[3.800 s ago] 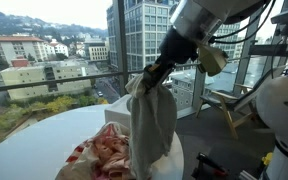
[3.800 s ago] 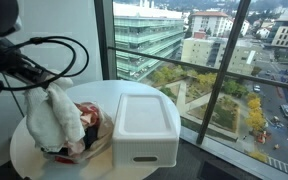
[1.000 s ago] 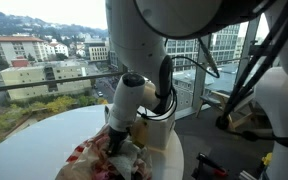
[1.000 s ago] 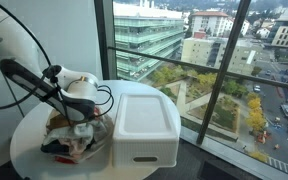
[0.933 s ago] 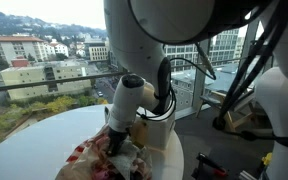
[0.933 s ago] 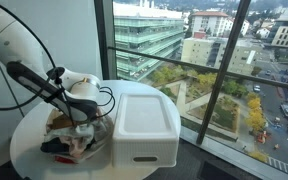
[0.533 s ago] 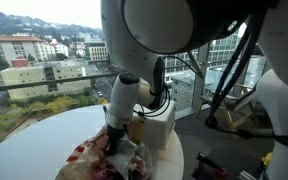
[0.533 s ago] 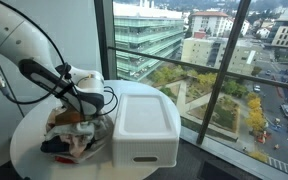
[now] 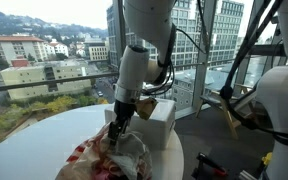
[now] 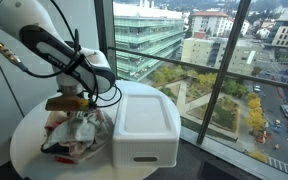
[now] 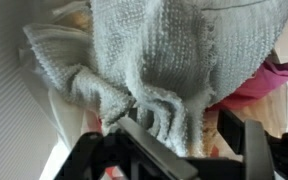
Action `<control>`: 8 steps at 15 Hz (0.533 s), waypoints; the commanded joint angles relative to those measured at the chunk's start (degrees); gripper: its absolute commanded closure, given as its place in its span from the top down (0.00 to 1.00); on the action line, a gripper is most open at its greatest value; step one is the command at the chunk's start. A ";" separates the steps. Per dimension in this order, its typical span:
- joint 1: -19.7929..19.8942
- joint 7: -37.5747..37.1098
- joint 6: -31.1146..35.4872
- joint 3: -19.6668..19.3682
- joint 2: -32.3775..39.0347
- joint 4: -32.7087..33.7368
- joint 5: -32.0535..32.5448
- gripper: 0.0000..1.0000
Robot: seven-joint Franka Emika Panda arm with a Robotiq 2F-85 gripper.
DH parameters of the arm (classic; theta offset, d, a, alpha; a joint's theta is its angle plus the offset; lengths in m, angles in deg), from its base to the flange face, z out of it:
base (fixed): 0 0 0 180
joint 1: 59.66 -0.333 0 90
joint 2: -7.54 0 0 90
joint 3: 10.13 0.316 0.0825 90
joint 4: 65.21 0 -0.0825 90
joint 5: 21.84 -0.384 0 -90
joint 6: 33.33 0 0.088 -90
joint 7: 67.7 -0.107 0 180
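Observation:
A grey knitted towel (image 11: 154, 55) lies crumpled on a heap of cloths, seen in both exterior views (image 9: 131, 155) (image 10: 86, 128). My gripper (image 11: 196, 140) hangs just above it, open. A fold of the towel still reaches up between the fingers (image 11: 149, 155), with a gap on the right side. In both exterior views the gripper (image 9: 117, 122) (image 10: 76, 104) stands right over the heap, next to a white lidded box (image 10: 144, 122). Under the towel lies a red and white patterned cloth (image 9: 89, 160), and pink fabric (image 11: 276, 80) shows beside it.
The heap and the white box (image 9: 160, 118) sit on a round white table (image 10: 29, 152) by floor-to-ceiling windows. The box is close beside the heap. The table edge (image 9: 29, 140) curves round near the heap. The arm's cables loop above the cloths.
The jaws have spread apart and let go of the grey towel, which now rests on the heap. The gripper and arm have come down to just above the cloths.

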 commanded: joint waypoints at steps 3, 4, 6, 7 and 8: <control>4.62 -16.00 3.84 2.43 -13.01 -1.22 15.28 1.00; 4.98 -20.62 4.02 2.56 -12.79 -1.12 18.58 1.00; 7.43 -27.21 6.34 4.86 -12.31 -1.30 23.67 1.00; 9.45 -28.78 8.01 7.10 -11.93 -1.57 25.15 0.99; 11.78 -29.55 9.07 9.69 -11.43 -1.79 26.10 1.00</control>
